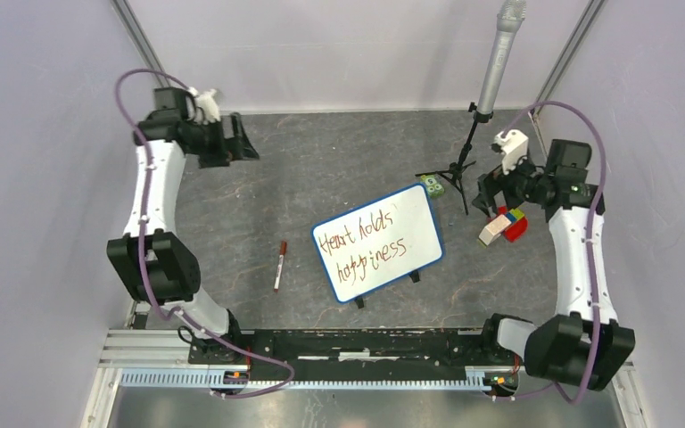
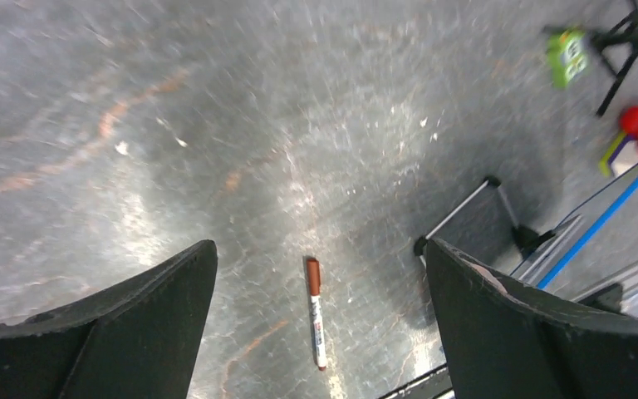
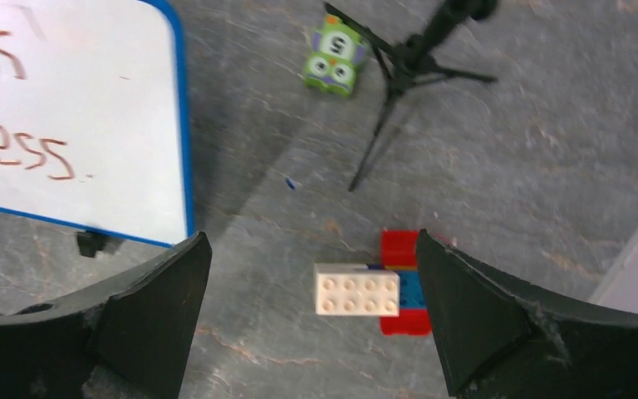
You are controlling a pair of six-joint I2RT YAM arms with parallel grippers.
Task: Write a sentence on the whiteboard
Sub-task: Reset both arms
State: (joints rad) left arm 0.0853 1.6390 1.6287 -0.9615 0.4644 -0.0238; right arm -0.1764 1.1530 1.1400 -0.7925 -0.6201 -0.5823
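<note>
The whiteboard (image 1: 377,242), white with a blue frame and black feet, lies tilted at the table's middle. The sentence (image 1: 361,242) reads "Heart holds happiness" in reddish-brown letters over two lines. Part of the board (image 3: 75,116) shows in the right wrist view with letter ends. A brown-capped marker (image 1: 280,265) lies on the table left of the board, and shows in the left wrist view (image 2: 316,312). My left gripper (image 1: 243,143) is open and empty at the far left, high above the marker. My right gripper (image 1: 484,192) is open and empty at the right, above toy bricks.
A stack of red, blue and white bricks (image 1: 502,226) lies right of the board, seen also in the right wrist view (image 3: 374,291). A green numbered block (image 1: 431,186) sits by a black tripod (image 1: 464,169) holding a grey microphone (image 1: 498,62). Walls close in on both sides.
</note>
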